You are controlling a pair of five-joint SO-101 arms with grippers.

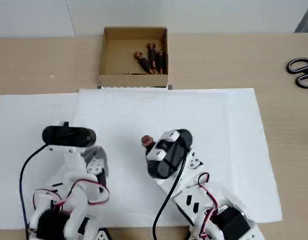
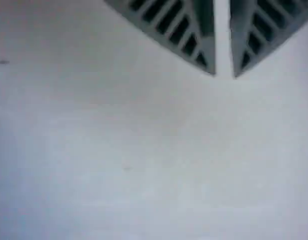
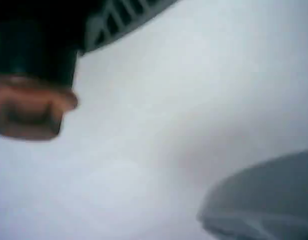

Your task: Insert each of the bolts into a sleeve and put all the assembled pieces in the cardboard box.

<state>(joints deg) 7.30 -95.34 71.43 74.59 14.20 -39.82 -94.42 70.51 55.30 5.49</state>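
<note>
The right gripper (image 1: pixel 152 146) is closed on a sleeved bolt (image 3: pixel 31 80) - dark sleeve in its grip, copper head sticking out past the tips - low over the white sheet (image 1: pixel 224 130). The left gripper (image 2: pixel 224 74) is closed to a thin slit with nothing in it, just above the sheet. From the high view alone - three more assembled pieces (image 1: pixel 151 59) lie in the cardboard box (image 1: pixel 109 50) past the sheet's far edge, and scissors (image 1: pixel 301 71) sit off to the right.

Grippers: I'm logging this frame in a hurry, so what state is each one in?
Left gripper: nearly shut, empty.
Right gripper: shut on a sleeved bolt.
</note>
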